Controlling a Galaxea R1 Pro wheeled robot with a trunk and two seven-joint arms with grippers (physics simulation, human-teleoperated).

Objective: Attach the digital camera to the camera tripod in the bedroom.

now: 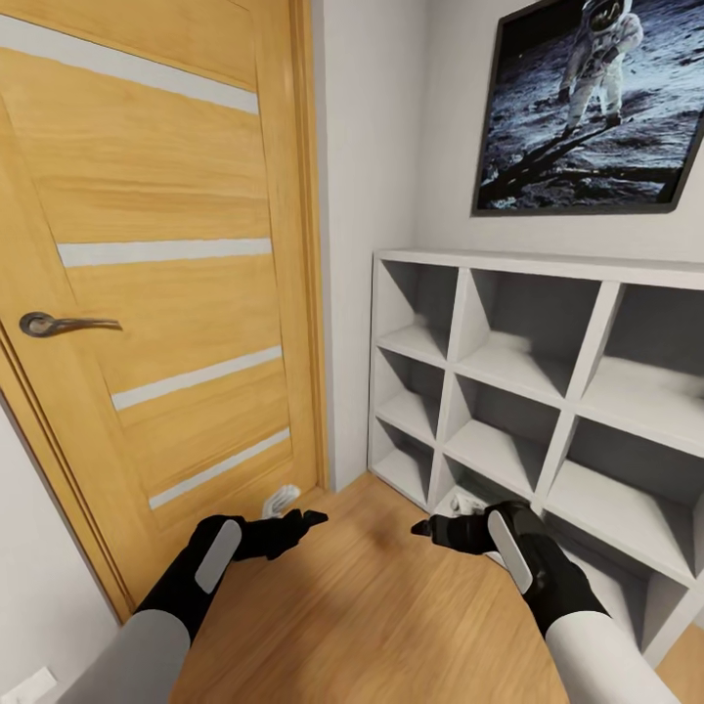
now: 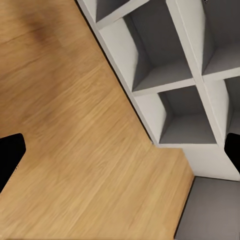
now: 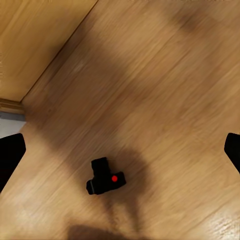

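So we're parked in a corner with a wooden door [image 1: 156,274] on the left side of the head view, honey-coloured with pale horizontal strips and a grey lever handle [image 1: 61,324]. Straight ahead and to the right is a white cubby shelf [image 1: 548,391], and its open compartments look bare apart from something small and white low down that we can't make out. Above it hangs a framed poster [image 1: 587,103] of an astronaut walking on the moon. There's no writing or brand we can read anywhere, not on the poster and not on the door.

Both our arms are held out low over the light wood floor [image 1: 381,606]. The left gripper [image 1: 311,518] and the right gripper [image 1: 422,528] point inward toward each other. In each wrist view the black fingertips sit far out at the two edges with nothing between them, so both are spread wide and carrying nothing.

The digital camera [image 3: 105,177] is lying on the floor on its own, seen from the right wrist view: a little black box with the red button [image 3: 114,178] facing up. It sits in a patch of shadow, well apart from the door's bottom edge.
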